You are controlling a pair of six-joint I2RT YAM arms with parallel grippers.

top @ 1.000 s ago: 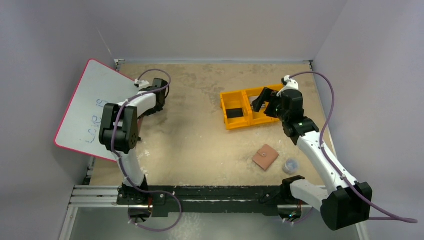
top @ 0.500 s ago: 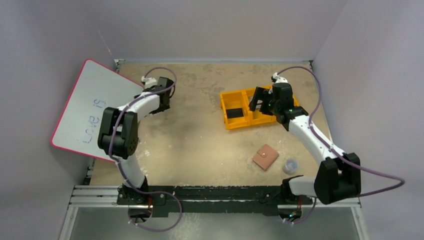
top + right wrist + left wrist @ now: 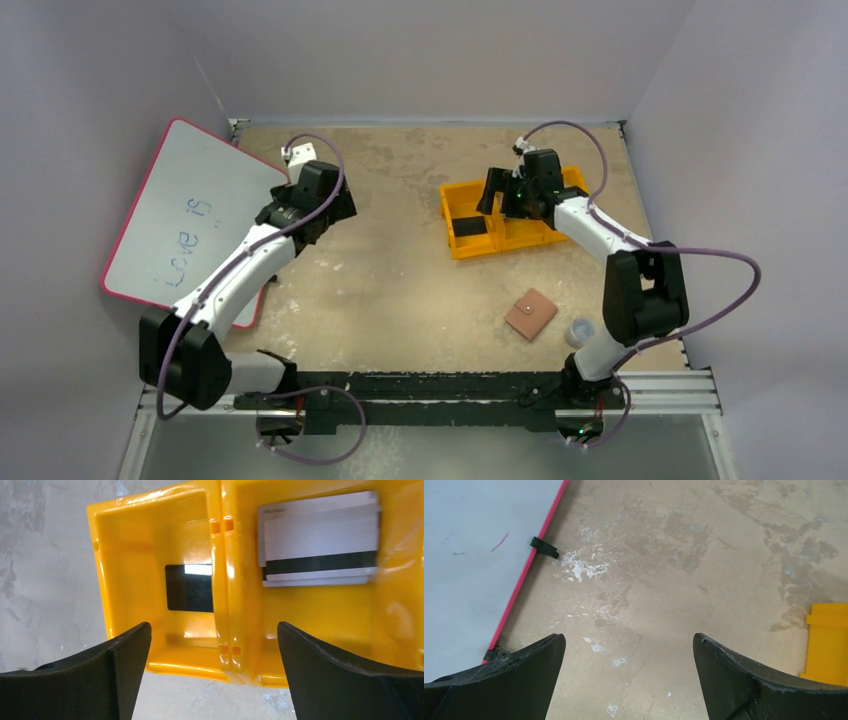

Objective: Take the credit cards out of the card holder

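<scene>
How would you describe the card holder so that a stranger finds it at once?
On the sandy table, look at the near right part. There the card holder lies flat and closed beside a small clear cup. It is the only tan-brown square, with a pale snap at its centre.

Soft, even light from overhead fills every view, and shadows on the surface point(image 3: 400, 280) are faint. In the right wrist view, white glare streaks the glossy walls of the orange tray point(image 3: 223, 575). That view is slightly blurred.
</scene>
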